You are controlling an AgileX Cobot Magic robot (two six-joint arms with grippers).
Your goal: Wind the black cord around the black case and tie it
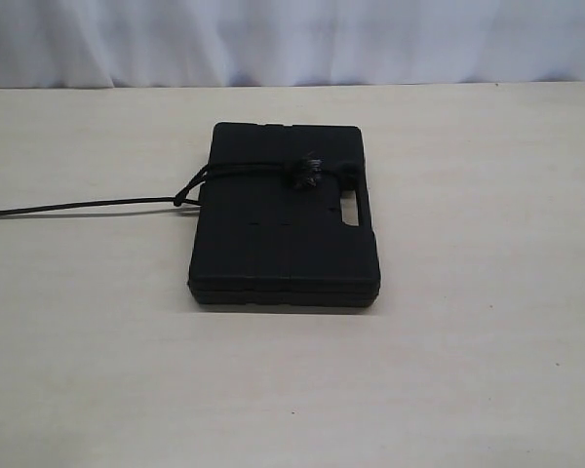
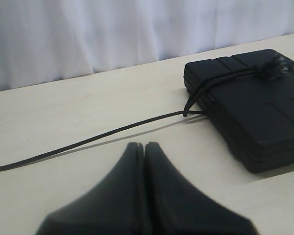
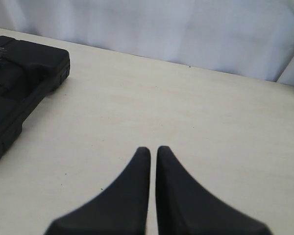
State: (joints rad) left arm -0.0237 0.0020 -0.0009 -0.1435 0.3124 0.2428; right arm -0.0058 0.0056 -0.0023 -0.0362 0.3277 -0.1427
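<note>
Clenched empty left gripper (image 2: 141, 145) near the black case (image 1: 283, 234), clenched empty right gripper (image 3: 153, 149) clear of the case, both seen only in wrist views, black cord (image 1: 97, 205) wrapped across the case's far half, frayed knot (image 1: 305, 172) on top

Flat rect. matte black plastic case (image 1: 283, 244) w/ ribbed sides lies flat, approx. centre of scene, handle slot (image 1: 352, 209) by its right edge. Long thin matte black cord (image 1: 78, 206) crosses the case's far part left-right, frayed knot (image 1: 305, 174) on top; rest trails left, out of view.
</note>
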